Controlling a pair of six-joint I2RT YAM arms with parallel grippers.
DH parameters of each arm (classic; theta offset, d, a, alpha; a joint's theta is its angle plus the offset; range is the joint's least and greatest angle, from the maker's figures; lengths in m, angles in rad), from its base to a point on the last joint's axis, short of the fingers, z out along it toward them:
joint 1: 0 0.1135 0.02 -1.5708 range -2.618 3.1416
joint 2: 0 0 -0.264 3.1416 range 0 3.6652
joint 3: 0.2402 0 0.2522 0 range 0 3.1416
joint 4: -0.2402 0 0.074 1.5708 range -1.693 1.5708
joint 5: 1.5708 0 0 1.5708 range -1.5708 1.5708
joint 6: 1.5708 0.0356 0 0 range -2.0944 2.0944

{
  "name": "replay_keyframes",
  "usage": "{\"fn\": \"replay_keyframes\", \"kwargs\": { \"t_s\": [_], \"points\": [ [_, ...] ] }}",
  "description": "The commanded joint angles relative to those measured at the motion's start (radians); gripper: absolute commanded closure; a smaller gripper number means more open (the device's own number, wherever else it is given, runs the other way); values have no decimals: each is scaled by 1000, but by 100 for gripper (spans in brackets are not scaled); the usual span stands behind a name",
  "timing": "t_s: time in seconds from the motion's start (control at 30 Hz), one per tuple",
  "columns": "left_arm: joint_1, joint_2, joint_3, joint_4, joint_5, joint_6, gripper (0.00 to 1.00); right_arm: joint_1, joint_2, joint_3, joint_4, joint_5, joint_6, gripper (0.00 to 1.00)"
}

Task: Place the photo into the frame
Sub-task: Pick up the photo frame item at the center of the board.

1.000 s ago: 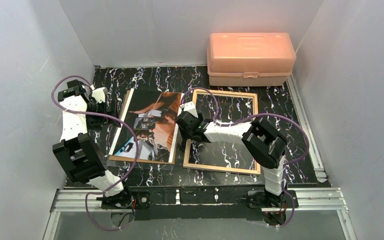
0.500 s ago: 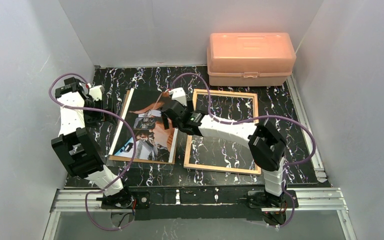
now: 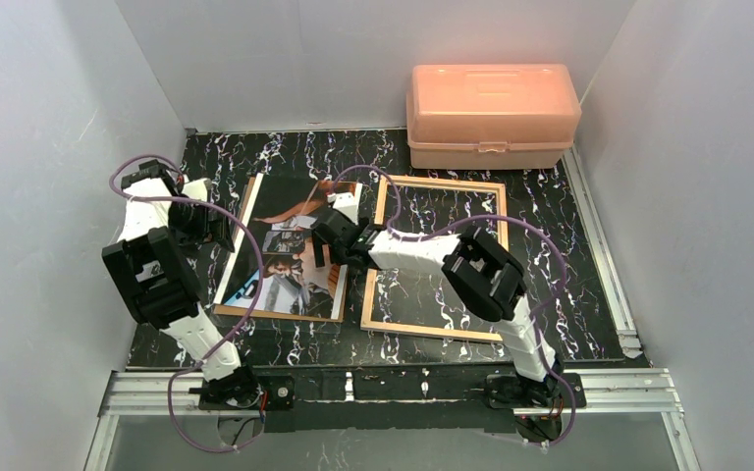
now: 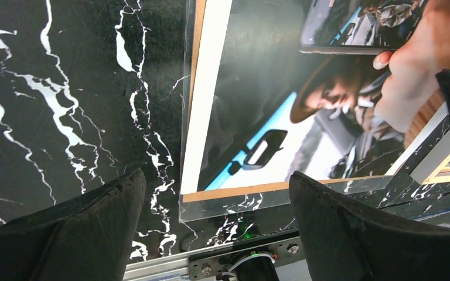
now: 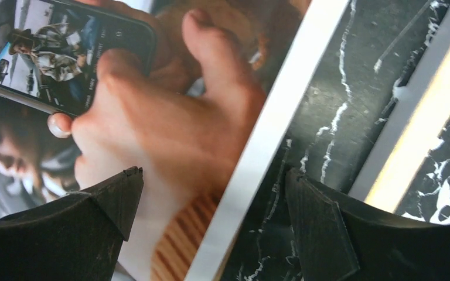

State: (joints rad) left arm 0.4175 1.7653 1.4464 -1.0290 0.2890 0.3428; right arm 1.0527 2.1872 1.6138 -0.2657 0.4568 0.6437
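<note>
While left claw point(image 4: 215, 177) and right claw point(image 5: 214, 174) both gape wide, holding nothing | photo point(image 3: 290, 257) lies flat left of tabletop point(image 3: 550, 196) centre, right claw over its right edge | frame point(image 3: 435, 257) just beside, centre-right

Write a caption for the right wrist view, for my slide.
Open right gripper above the photo at its white border, with the frame lying beside it.

- L arm point(image 3: 145, 221): white links, black joint blocks, purple cable looping alongside.
- R arm point(image 3: 414, 251): same white/black build, purple cable too.
- L tool point(image 4: 215, 181), R tool point(image 5: 214, 175): matte black wedge fingers.
</note>
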Motion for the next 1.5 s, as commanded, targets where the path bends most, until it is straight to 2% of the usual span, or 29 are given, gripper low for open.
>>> {"fn": "replay_keyframes", "kwargs": {
  "t_s": [0.0,0.13,0.33,0.53,0.63,0.73,0.87,1.03,1.17,1.47],
  "points": [
    [7,25,-9,4,42,-29,12,-52,-87,-133,122,-102,78,1],
    [7,58,-17,23,50,-47,16,-81,-115,-227,161,-155,112,1],
    [7,88,-44,75,39,-43,19,-85,-133,-258,124,-164,119,1],
    [3,119,-72,97,65,-21,21,-84,-165,-297,174,-234,166,1],
    [-10,138,-75,98,88,-22,28,-83,-182,-307,209,-266,187,1],
    [-22,160,-76,96,99,-28,41,-83,-183,-323,253,-307,222,1],
    [-25,182,-80,95,104,-31,54,-82,-169,-336,289,-355,272,1],
    [-25,182,-86,92,114,-28,61,-82,-165,-363,339,-396,313,1],
    [-25,180,-80,66,165,-28,70,-84,-171,-372,343,-413,315,1],
    [-27,186,-45,-15,233,-8,85,-97,-230,-400,295,-392,296,1]
  ]
}}
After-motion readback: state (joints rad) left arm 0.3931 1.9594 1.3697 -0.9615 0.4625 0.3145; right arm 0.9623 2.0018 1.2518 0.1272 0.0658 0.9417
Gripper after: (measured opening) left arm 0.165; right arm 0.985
